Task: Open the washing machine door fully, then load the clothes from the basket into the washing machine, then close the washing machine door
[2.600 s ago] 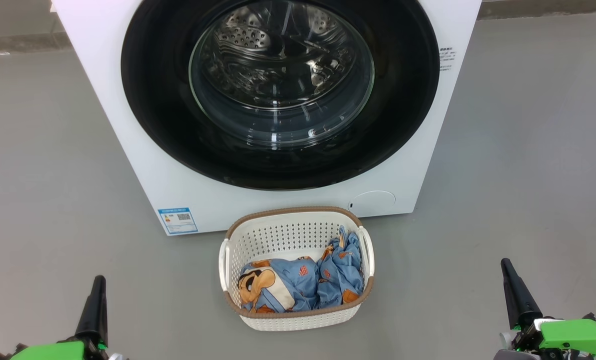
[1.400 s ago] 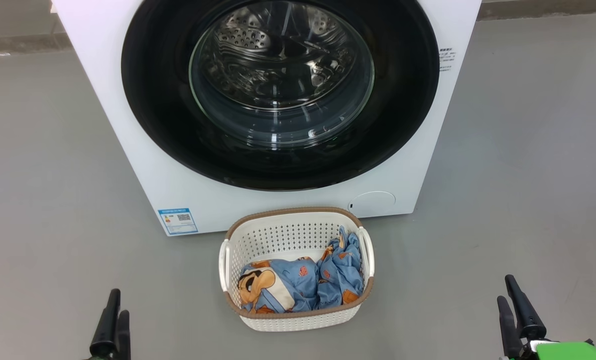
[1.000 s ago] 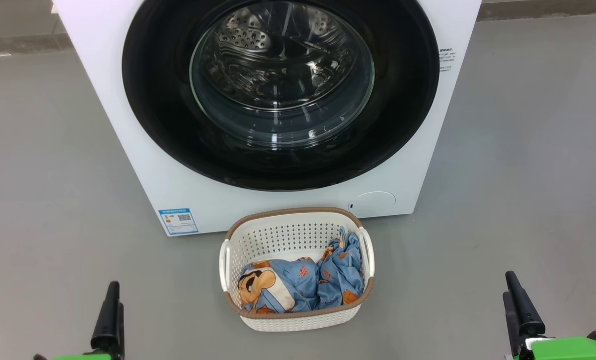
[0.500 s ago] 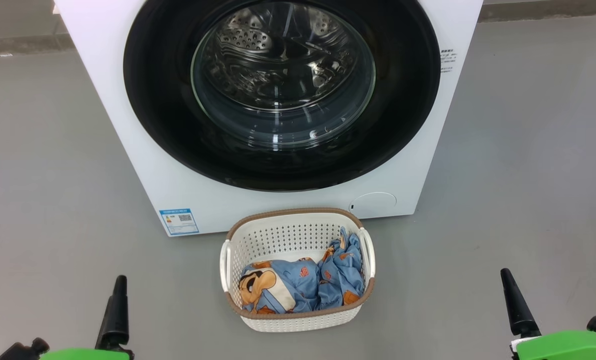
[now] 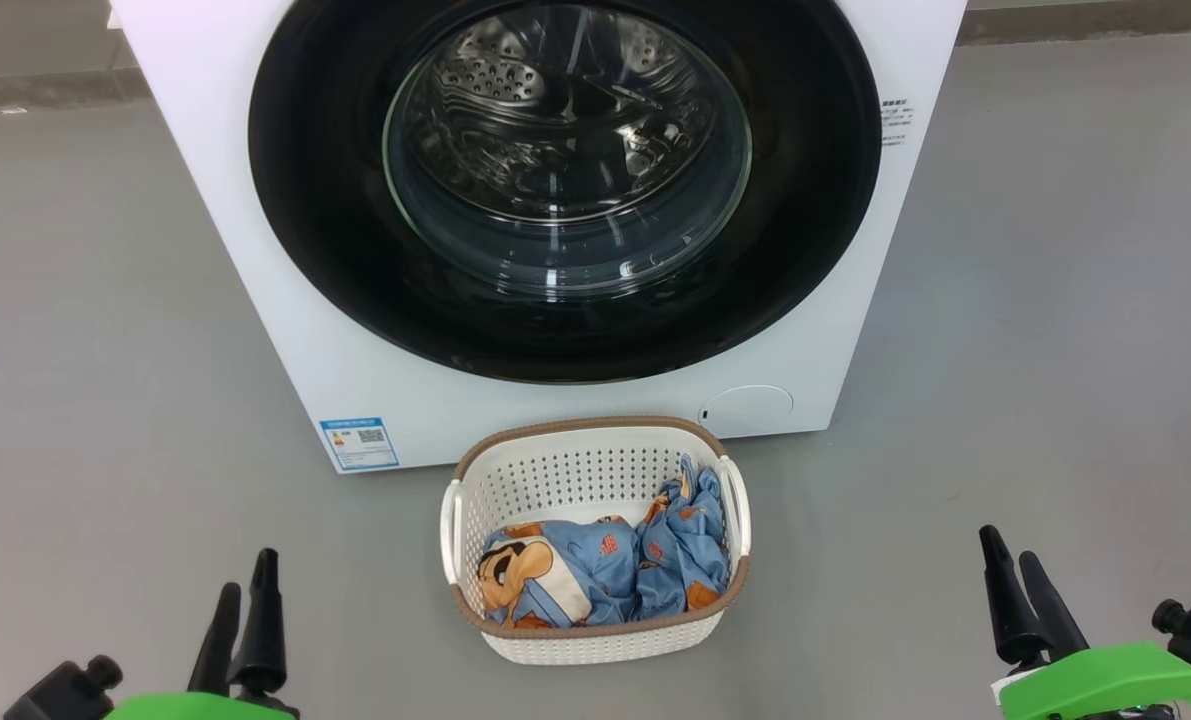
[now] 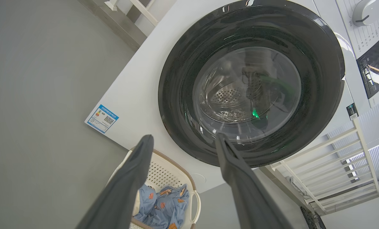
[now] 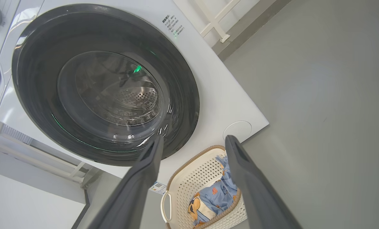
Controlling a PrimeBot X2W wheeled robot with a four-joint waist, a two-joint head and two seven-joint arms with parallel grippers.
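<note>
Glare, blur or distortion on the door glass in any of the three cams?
Head view: even light, sharp; small highlights on the washing machine door, drum readable through it. Left wrist view: wide-angle skew, door looks oval, green reflections in the glass, left gripper soft up close. Right wrist view: same skew, green glints, right gripper soft.

Since earlier, left claw [image 5: 249, 572] edged inward, right claw [image 5: 1005, 543] turned.

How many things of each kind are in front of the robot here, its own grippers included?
washing machine: 1
washing machine door: 1
basket: 1
bundle of clothes: 1
grippers: 2, left gripper and right gripper
Total: 6
</note>
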